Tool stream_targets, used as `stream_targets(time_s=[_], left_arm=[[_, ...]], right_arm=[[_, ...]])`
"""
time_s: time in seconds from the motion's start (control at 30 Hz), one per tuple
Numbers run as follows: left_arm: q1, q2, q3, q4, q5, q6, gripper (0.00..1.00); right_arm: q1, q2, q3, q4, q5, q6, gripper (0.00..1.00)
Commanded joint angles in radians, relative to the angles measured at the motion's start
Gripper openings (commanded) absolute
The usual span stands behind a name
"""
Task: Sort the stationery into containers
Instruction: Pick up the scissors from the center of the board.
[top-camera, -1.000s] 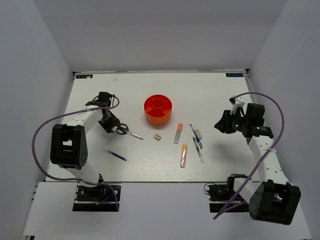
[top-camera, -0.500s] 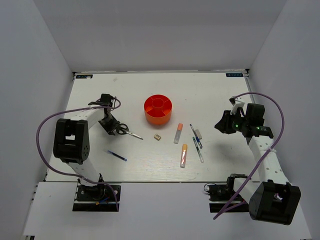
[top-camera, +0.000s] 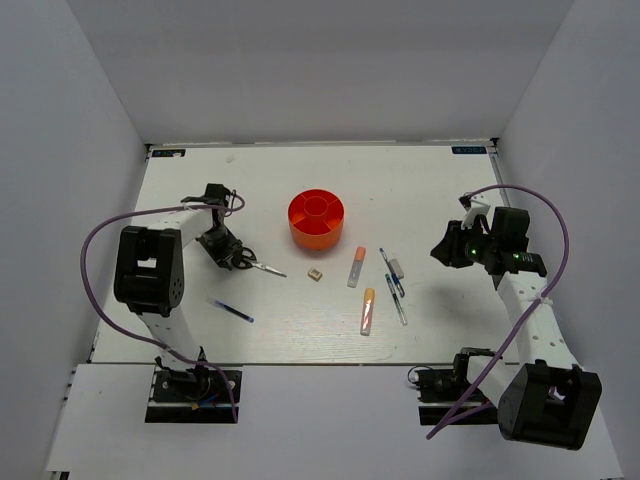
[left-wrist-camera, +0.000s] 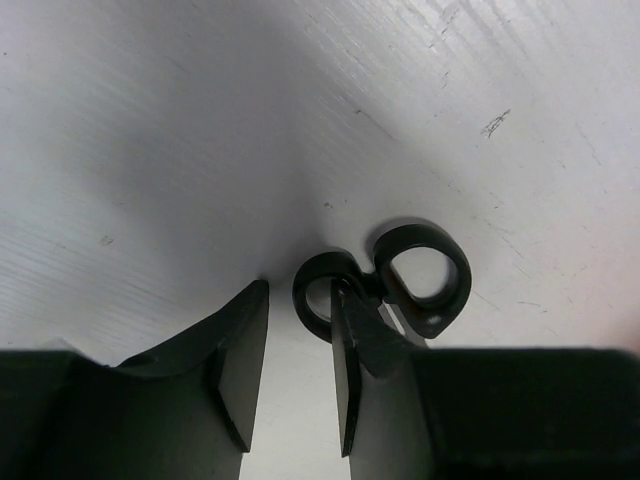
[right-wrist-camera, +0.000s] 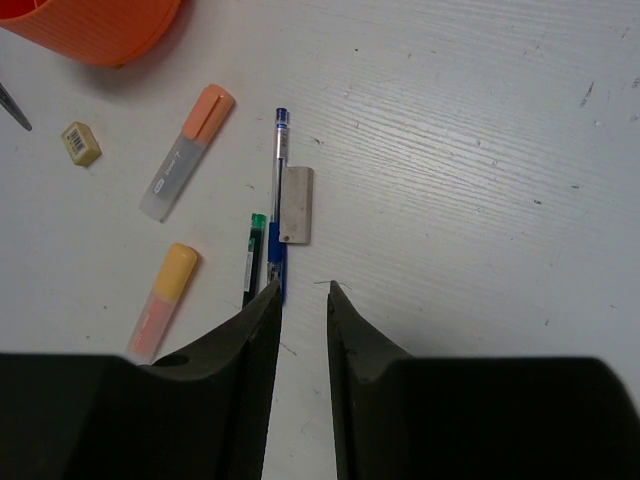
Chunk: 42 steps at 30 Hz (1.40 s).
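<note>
My left gripper (left-wrist-camera: 299, 292) sits at the bottom centre of its wrist view, jaws apart, one loop of the black-handled scissors (left-wrist-camera: 378, 290) at my right fingertip. My right gripper (right-wrist-camera: 303, 290) hangs with jaws narrowly apart and empty, just below the thin blue pen (right-wrist-camera: 279, 170). The round orange-red plastic organiser (right-wrist-camera: 100, 30) is at upper left.

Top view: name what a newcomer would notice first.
The bright orange organiser stands in the middle of the white table, the only strong colour there. To its left, the left hand is down at the black scissors, fingers apart at the handles. Right of centre, markers and pens lie loose.
</note>
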Motion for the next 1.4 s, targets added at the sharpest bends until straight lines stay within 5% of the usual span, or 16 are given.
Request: stream_targets(time_s=[0.0,0.47,0.6,1.03,1.37], left_arm=[[-0.008,0.041,0.001,-0.017,-0.052,0.024,0.43],[-0.011,0.033,-0.160,0.117,-0.024,-0.017,0.19],[-0.015,0.003,-0.180,0.144,-0.003,-0.002,0.00],[-0.139,-0.290,0.000,0.068,-0.105,0.205,0.00],[-0.262,-0.363,0.052,0.203,-0.223,0.234,0.00]], right_arm=[[-0.003,-0.021,0.029,0.006,0.012,-0.002,0.28],[-0.006,-0.040,0.026,0.011,0.005,0.007,0.28],[-0.010,-0.038,0.020,0.011,0.000,0.008,0.28],[-0.010,-0.038,0.018,0.016,-0.011,0.008,0.28],[-0.010,-0.037,0.015,0.019,-0.017,0.010,0.28]])
